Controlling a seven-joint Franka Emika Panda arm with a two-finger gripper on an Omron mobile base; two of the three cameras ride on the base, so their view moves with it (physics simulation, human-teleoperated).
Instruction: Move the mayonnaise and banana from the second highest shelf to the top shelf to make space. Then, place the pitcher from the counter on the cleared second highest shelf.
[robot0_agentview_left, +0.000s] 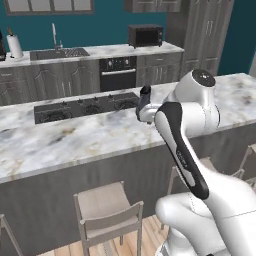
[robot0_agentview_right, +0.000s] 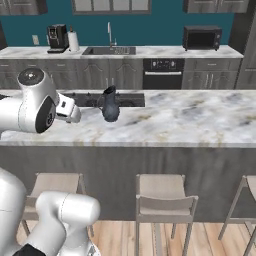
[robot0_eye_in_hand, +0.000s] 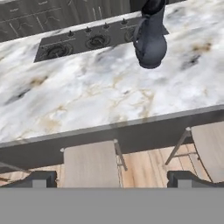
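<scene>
Two stools (robot0_eye_in_hand: 92, 164) stand nearest, under the worktop's (robot0_eye_in_hand: 87, 96) edge. The tool (robot0_eye_in_hand: 112, 179) hangs above them, jaws wide and empty. The pitcher (robot0_eye_in_hand: 150, 41) stands upright on the worktop beside the cooktop (robot0_eye_in_hand: 78, 43).

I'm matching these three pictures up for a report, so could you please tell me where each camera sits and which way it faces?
Left base view: behind the arm on its left, looking forward over the counter; the white arm rises at lower right, partly hiding the pitcher.
Right base view: behind on the right, facing the same counter; the arm shows at lower left.
Hand view: on the hand, looking down across the counter edge at stools; the open pincer has its tips at the bottom.
All three share pitcher and cooktop.
</scene>
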